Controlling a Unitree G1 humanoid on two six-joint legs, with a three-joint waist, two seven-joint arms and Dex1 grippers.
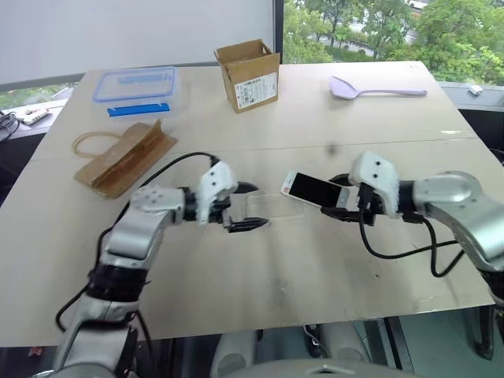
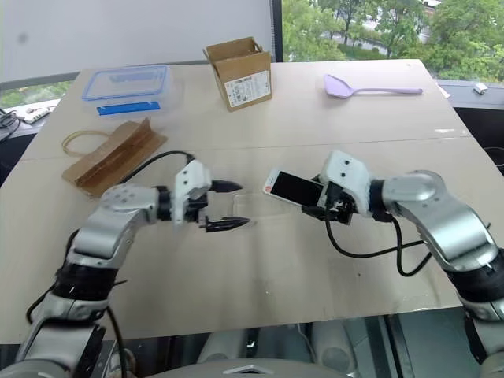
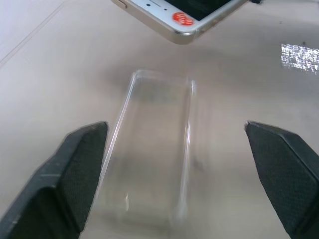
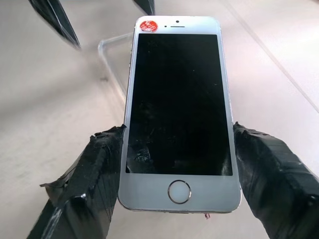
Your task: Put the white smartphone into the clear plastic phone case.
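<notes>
- Head views: phone (image 1: 313,190) held off the table (image 1: 315,268) in the right gripper (image 1: 352,206), near the table's middle, a little toward the right edge. Fingers clamp its two long sides at the home-button end; the free end sticks out toward the left gripper (image 1: 246,208) and tilts slightly up.
- Case (image 2: 250,208) lies flat on the table between the two grippers, just beside the left fingertips, nothing gripping it.
- Left gripper spread wide, holding nothing, fingers pointing at the case.
- Back of table: box (image 1: 250,74) near the far edge's middle; lidded container (image 1: 135,85) toward the far left corner, blue strip (image 1: 138,109) in front of it; lilac spatula (image 1: 376,89) toward the far right corner; paper bag (image 1: 124,157) by the left edge.
- Left wrist view: both fingers (image 3: 75,174) stand far apart, either side of the near end of the case (image 3: 154,149), not touching it. Phone's top end (image 3: 179,17), with a red sticker (image 3: 181,19), hangs above the case's far end.
- Right wrist view: phone (image 4: 178,107) screen-up, taped fingers (image 4: 89,184) pressed on its sides by the home button. Case corner (image 4: 112,57) shows beneath its far end.
</notes>
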